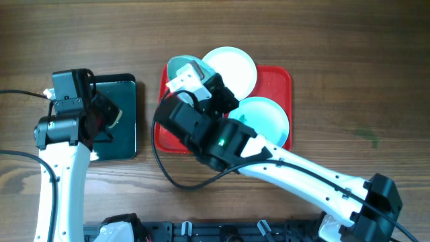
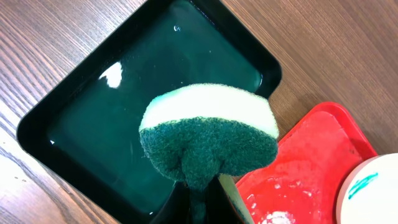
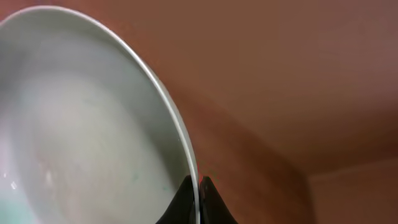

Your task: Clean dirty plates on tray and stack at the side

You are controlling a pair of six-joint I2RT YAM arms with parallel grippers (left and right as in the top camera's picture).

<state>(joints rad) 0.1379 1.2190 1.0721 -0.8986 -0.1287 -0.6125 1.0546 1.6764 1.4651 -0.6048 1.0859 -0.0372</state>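
Note:
The red tray [image 1: 282,77] lies mid-table. On it are a white plate [image 1: 232,64] at the back and a pale turquoise plate [image 1: 263,117] at the right. A second turquoise plate [image 1: 178,66] is at the tray's back left, tilted, mostly under my right arm. My right gripper [image 3: 198,186] is shut on this plate's rim [image 3: 93,124], above the red tray [image 3: 280,93]. My left gripper [image 2: 199,202] is shut on a green and pale sponge [image 2: 208,134] over the black tray [image 2: 93,106]. A plate edge with a green smear [image 2: 367,186] shows at the lower right of the left wrist view.
The glossy black tray [image 1: 124,144] holds water and lies left of the red tray. Wet patches show on the red tray's floor [image 2: 298,174]. Bare wood table [image 1: 363,60] surrounds both trays. My right arm crosses the red tray's front.

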